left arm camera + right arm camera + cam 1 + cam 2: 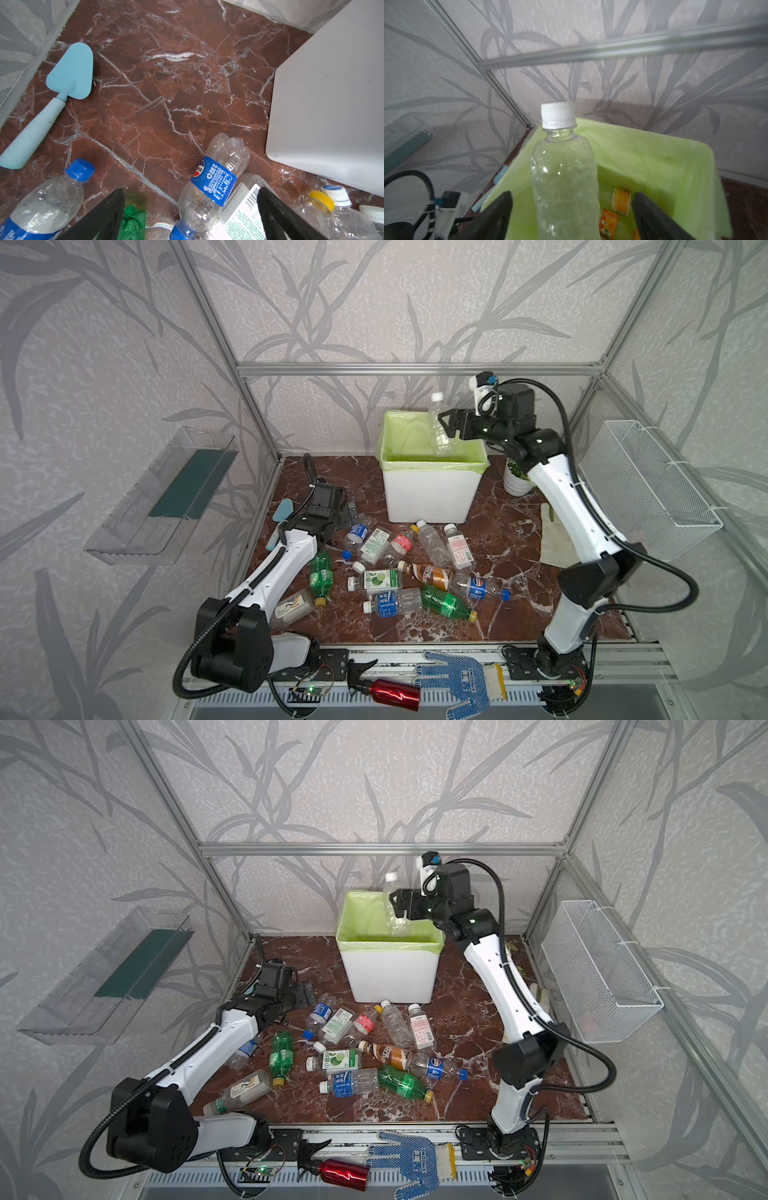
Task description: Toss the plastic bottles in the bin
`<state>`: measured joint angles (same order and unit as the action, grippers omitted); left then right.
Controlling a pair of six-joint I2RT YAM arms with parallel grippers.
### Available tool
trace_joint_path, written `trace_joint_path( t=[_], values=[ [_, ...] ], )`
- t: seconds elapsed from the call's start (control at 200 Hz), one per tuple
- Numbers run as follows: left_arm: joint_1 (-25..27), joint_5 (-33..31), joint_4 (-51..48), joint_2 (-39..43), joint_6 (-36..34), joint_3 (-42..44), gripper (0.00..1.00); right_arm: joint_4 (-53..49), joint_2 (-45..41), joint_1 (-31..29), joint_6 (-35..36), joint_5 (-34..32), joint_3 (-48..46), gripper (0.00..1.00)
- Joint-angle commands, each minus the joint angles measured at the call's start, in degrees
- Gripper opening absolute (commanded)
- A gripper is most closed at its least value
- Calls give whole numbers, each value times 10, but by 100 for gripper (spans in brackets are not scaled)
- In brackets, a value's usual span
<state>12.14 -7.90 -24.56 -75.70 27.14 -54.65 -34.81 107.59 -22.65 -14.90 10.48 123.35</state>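
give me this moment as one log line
right gripper open | clear bottle ungripped between jaws, above bin | left gripper open, holding nothing

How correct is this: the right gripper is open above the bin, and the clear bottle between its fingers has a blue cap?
One detail is wrong: the clear bottle has a white cap, not blue; the right wrist view shows it. The right gripper is open above the bin.
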Motion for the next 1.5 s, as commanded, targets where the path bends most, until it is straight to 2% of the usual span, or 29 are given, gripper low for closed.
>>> trace_joint_path(
  t=[0.0,0.115,0.32,0.48,0.61,0.905,1.085,1.215,1.5],
  values=[
    [-3,6,-18,-2,3,-12,99,-36,-102,11,48,-55,21,99],
    [-3,6,-8,5,5,-8,99,68,-209,25,36,-90,-110,99],
    [-2,21,-17,-9,-24,-26,99,85,-294,47,23,-93,-226,99],
    [-1,47,-34,-32,-51,-44,99,117,-345,101,-22,-39,-335,99],
    [0,67,-46,-55,-66,-57,98,126,-374,134,-36,-23,-420,99],
    [17,75,-123,-150,-92,-133,92,175,-432,216,-109,42,-627,99],
    [19,85,-179,-227,-103,-192,90,177,-465,242,-101,26,-717,99],
    [18,100,-198,-268,-106,-221,85,178,-477,274,-100,40,-762,99],
    [19,63,-232,-315,-96,-238,82,222,-470,327,-118,77,-812,99]
  ],
)
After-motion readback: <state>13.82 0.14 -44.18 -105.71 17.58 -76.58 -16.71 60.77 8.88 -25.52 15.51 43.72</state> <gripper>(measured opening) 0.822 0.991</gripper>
